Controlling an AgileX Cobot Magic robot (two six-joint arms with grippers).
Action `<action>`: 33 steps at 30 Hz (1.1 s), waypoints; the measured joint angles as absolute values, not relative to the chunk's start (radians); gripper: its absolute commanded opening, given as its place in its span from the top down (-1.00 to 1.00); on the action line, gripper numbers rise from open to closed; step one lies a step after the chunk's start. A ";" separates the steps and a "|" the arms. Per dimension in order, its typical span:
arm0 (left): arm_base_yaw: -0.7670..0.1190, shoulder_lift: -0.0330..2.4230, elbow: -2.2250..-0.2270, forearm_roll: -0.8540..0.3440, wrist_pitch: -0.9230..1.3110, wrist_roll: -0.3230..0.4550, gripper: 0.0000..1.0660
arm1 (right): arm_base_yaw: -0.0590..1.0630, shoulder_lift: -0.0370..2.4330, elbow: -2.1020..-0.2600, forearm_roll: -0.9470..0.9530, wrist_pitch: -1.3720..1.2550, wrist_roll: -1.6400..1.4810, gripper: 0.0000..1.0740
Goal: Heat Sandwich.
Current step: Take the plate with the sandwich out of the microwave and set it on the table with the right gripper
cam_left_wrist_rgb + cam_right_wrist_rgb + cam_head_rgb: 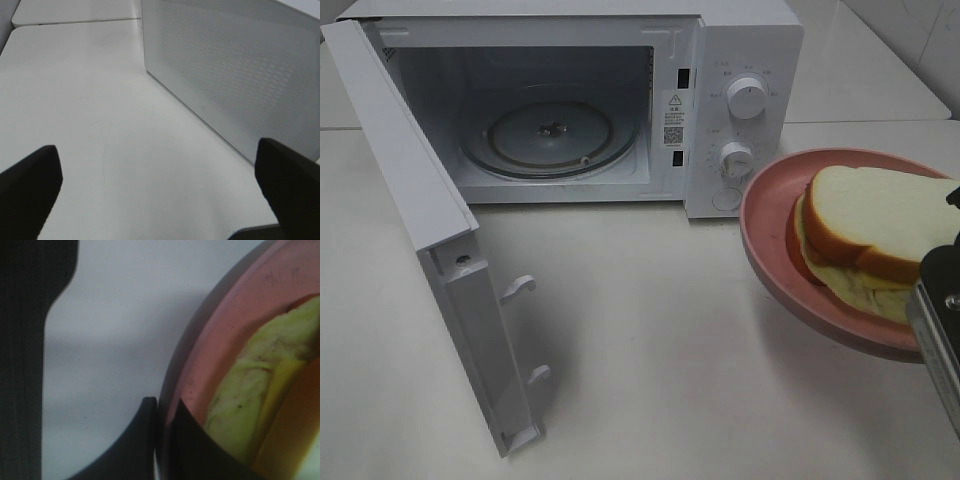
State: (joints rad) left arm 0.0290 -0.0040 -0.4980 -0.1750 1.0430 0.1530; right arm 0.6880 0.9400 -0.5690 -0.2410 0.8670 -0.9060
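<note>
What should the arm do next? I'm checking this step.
Probably carry the plate left toward the open microwave. The right hand is clamped on the plate's rim, the sandwich lies on it, and the glass tray inside is bare.

The microwave point(580, 100) carries a white warning label point(673, 117) on the cavity frame, just left of the control panel. The label shows a triangular caution sign at the top, lines of small print below it, and a square code at the bottom; none of the print is legible. Faint scale markings surround the upper knob point(748, 97) and the lower knob point(736, 160); they are too small to read.
</note>
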 measured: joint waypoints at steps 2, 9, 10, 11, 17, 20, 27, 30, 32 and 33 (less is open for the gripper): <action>0.029 -0.004 -0.498 -0.175 1.043 0.153 -0.95 | 0.688 0.940 -0.568 -0.273 0.880 -0.808 0.99; 0.029 -0.004 -0.498 -0.175 1.043 0.153 -0.95 | 0.688 0.940 -0.568 -0.350 0.913 -0.566 0.99; 0.029 -0.004 -0.498 -0.175 1.043 0.153 -0.95 | 0.688 0.940 -0.568 -0.361 0.917 -0.522 0.99; 0.029 -0.004 -0.498 -0.175 1.043 0.153 -0.95 | 0.688 0.940 -0.568 -0.383 0.922 -0.440 0.99; 0.029 -0.004 -0.498 -0.175 1.043 0.153 -0.95 | 0.688 0.959 -0.568 -0.432 0.962 -0.259 0.99; 0.029 -0.004 -0.498 -0.175 1.043 0.153 -0.95 | 0.688 0.992 -0.568 -0.438 0.969 -0.186 0.99; 0.029 -0.004 -0.498 -0.175 1.043 0.153 -0.95 | 0.688 1.093 -0.569 -0.470 0.969 -0.028 0.99; 0.029 -0.004 -0.498 -0.175 1.043 0.153 -0.95 | 0.688 1.168 -0.595 -0.480 0.968 0.082 0.99; 0.029 -0.004 -0.498 -0.175 1.043 0.153 -0.95 | 0.688 1.187 -0.607 -0.486 0.966 0.112 0.99; 0.029 -0.004 -0.498 -0.175 1.043 0.153 -0.95 | 0.688 1.220 -0.632 -0.502 0.965 0.161 0.99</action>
State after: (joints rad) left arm 0.0290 -0.0040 -0.4980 -0.1750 1.0430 0.1530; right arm 0.6880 1.2200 -0.6320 -0.5020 0.9650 0.1610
